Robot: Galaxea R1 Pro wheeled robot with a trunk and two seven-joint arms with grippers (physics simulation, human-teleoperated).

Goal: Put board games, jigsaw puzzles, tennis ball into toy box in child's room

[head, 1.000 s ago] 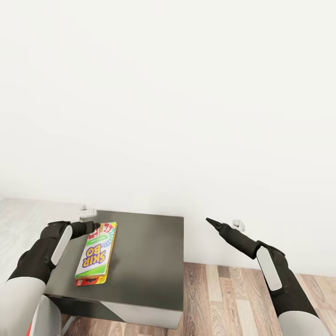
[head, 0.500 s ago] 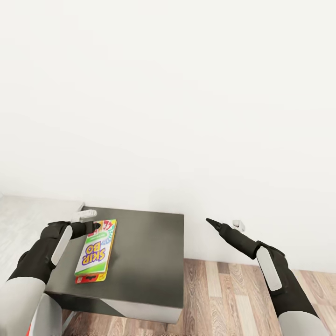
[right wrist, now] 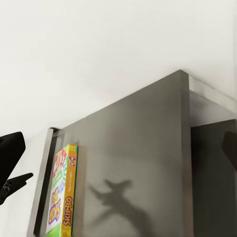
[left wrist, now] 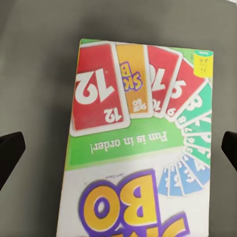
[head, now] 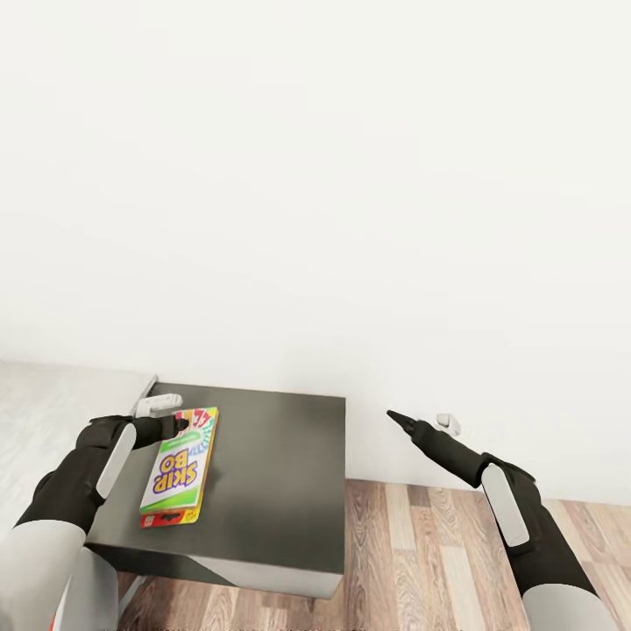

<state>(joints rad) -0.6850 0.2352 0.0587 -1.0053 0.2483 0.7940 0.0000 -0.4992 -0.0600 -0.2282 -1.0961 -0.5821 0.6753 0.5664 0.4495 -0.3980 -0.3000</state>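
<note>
One board game (head: 180,467), a Skip-Bo box with bright cards on its lid, lies flat near the left side of the table's dark grey top (head: 280,473). My left gripper (head: 169,414) hovers over the box's far end. In the left wrist view its fingertips (left wrist: 10,155) stand wide apart on either side of the board game (left wrist: 136,148), open and holding nothing. My right gripper (head: 421,422) hangs open in the air to the right of the table, above the floor. The right wrist view looks across the table (right wrist: 148,163) at the box's edge (right wrist: 61,197).
The pale grey part of the table (head: 53,394) joins the dark top at the left. A white wall (head: 315,175) stands right behind the table. Wood-plank floor (head: 438,552) lies to the right of the table's right edge, under my right arm.
The whole picture has slid slightly, so the table and box sit a little higher in view; that is camera motion. Both arms hold nearly the same pose, grippers still open.
</note>
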